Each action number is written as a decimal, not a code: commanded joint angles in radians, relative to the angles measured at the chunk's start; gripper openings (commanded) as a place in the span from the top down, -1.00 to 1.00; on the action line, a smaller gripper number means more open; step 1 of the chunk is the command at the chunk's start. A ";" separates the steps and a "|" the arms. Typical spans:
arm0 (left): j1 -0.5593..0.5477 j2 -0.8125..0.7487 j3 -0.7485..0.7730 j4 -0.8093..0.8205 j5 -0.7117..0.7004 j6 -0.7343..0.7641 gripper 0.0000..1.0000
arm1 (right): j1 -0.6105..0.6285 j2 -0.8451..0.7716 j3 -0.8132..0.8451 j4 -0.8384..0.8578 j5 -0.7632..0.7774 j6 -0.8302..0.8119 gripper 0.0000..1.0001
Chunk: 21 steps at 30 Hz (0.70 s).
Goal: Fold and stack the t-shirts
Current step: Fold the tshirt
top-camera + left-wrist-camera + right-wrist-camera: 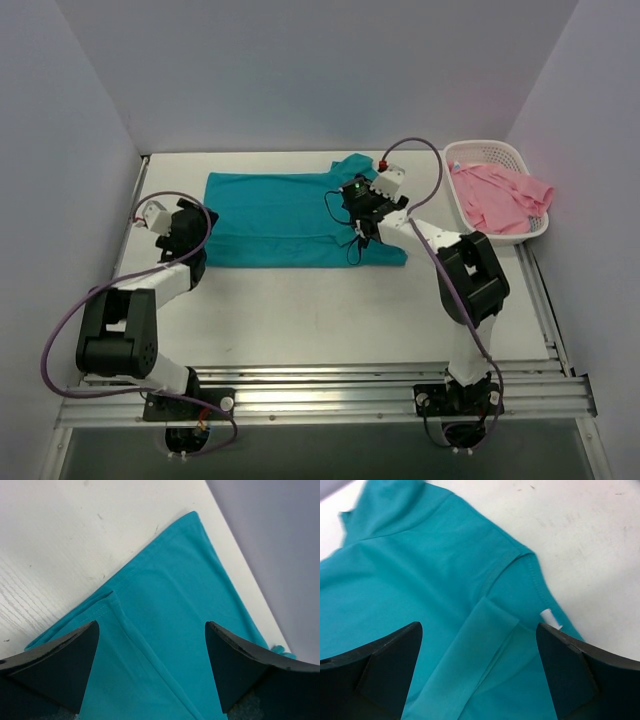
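Listing what I am working with, largest first.

- Table (300, 310): carrying everything.
- Teal shirt (270, 215): lying flat toward the far side, folded into a long band. I am judging it light, limp and prone to sagging, so I am favouring pinches at doubled edges and corners.
- Basket (478, 148): sitting far right, holding the crumpled pink shirt (495, 195).
- Left gripper (151, 627): hovering over the band's left end, jaws spread, gripping nothing.
- Right gripper (479, 627): hovering near the collar, jaws likewise spread.
- Label (547, 615): peeking out white.

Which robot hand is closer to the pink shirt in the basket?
Right. The right gripper hovers over the teal shirt's end nearest the basket holding the pink shirt. The left gripper is over the teal shirt's far end.
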 commanded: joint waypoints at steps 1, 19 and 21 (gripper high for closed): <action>0.004 -0.083 -0.032 0.041 -0.006 0.020 -0.90 | 0.063 -0.094 -0.023 -0.036 0.005 0.062 -0.85; 0.001 -0.170 -0.109 0.049 0.003 0.035 -0.85 | 0.080 0.044 -0.085 0.107 -0.136 0.131 -0.49; 0.001 -0.163 -0.109 0.052 0.009 0.037 -0.85 | 0.071 0.062 -0.083 0.114 -0.140 0.132 -0.43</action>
